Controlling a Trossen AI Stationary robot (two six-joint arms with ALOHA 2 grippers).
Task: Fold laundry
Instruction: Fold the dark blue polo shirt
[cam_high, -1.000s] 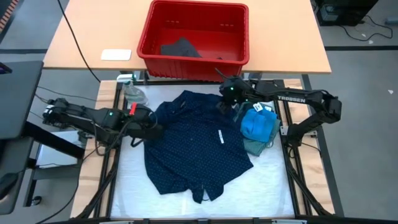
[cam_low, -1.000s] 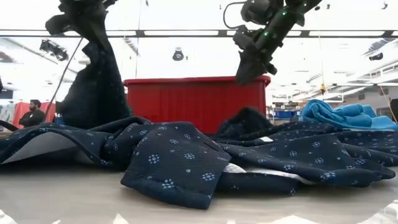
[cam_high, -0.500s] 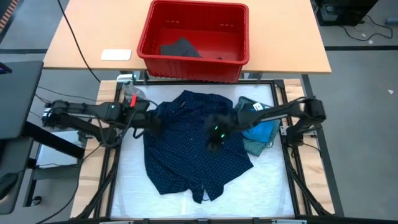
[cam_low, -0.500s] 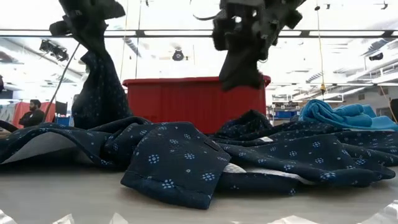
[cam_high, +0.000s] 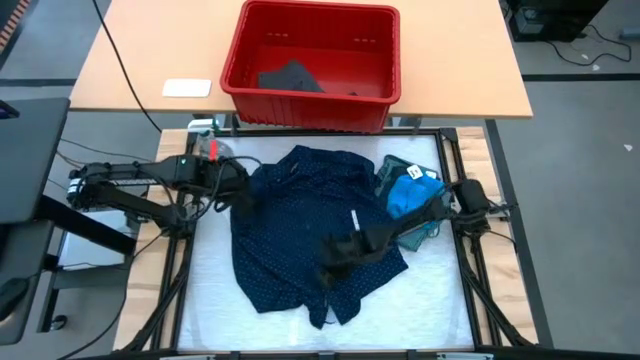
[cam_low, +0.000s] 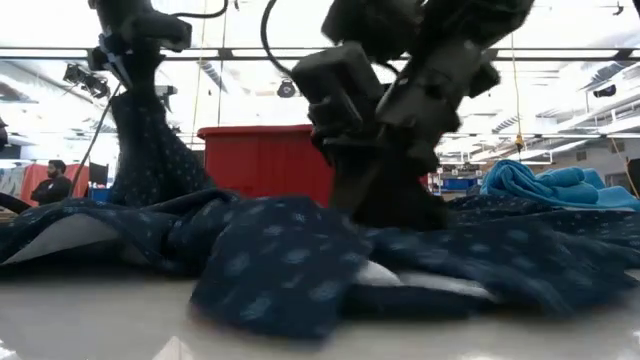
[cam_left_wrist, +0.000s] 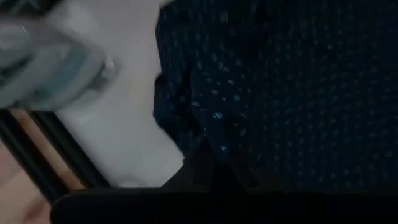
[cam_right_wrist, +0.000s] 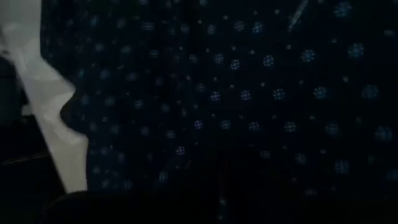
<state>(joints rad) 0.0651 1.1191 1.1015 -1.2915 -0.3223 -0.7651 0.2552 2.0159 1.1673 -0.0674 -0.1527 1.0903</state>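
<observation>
- The navy dotted piece (cam_high: 310, 235) is lying spread over the middle of the pale surface (cam_high: 210, 290), with its near hem bunching toward the near edge.
- The left pincer (cam_high: 243, 193) is sitting clenched on the garment's left edge and lifting a column of that cloth off the surface, as the low view is showing.
- The right pincer (cam_high: 335, 255) is pressing down into the garment's near right part; its fingers are buried in the dotted cloth, so I cannot tell whether they are parted or pinching a fold.
- Judging the step in hand: the shirt is being gathered at two points for spreading or a first fold. Doing it well is likely calling for the right pincer to catch one layer only at the hem, not a thick bunch.
- The two grips should probably be pulling apart evenly, so the cloth is tightening flat instead of twisting.
- The lifted left edge should be staying low enough that the rest is not dragging off the surface.
- The bright blue small one (cam_high: 412, 195) is resting on the grey-green shirt (cam_high: 412, 236) at the right, just beside the dotted garment and close to the right arm; snagging them looks like the risk.
- The red bin (cam_high: 310, 60) is standing beyond the far edge with a dark garment (cam_high: 288, 76) inside.
</observation>
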